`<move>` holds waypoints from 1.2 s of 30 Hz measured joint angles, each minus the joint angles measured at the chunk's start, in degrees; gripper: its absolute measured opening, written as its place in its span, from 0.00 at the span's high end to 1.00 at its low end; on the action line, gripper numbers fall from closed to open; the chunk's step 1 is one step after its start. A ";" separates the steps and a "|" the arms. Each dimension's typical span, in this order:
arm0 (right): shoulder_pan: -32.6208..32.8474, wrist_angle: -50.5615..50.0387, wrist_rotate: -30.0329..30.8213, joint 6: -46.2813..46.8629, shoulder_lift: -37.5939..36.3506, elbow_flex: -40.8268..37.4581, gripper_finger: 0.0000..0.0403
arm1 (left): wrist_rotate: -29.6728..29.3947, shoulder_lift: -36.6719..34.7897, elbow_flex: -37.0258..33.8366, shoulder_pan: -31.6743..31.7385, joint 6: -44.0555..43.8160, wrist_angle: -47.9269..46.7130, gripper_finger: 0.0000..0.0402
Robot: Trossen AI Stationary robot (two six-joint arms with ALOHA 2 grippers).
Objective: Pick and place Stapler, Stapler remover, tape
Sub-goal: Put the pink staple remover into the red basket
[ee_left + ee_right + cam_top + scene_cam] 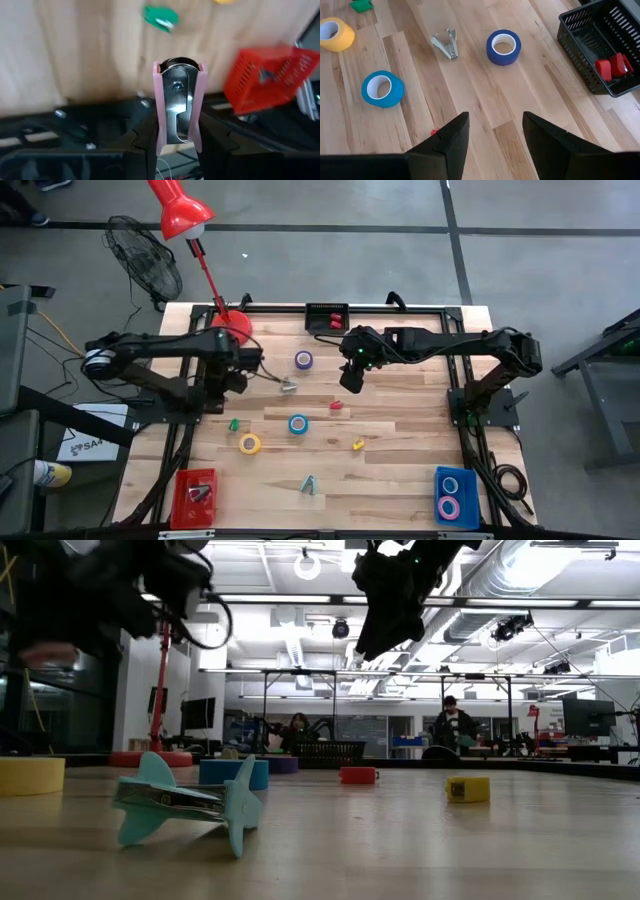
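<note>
We see left gripper (176,142) clamped on pink-handled metal staple remover (177,102), raised above desk's left edge. Right gripper (495,132) fingers apart, empty, hovering mid-desk toward far edge. Purple tape ring (304,359) near far edge; light-blue tape ring (298,423) mid-desk; yellow tape ring (249,443) beside it. Red mesh basket (180,492) at near-left corner.
</note>
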 joint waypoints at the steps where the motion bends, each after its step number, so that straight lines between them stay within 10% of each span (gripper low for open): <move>1: 0.00 -0.02 0.00 -0.19 0.00 0.00 0.56 | 0.95 -0.92 0.00 -1.40 -1.05 -0.41 0.75; 15: 0.00 0.02 -0.02 -1.05 0.00 0.00 0.56 | 13.06 -4.64 0.04 -32.84 -22.15 4.56 0.75; 36: 0.02 0.07 -0.02 -4.92 0.00 0.00 0.56 | 9.65 7.24 0.04 -64.43 -48.94 35.74 0.75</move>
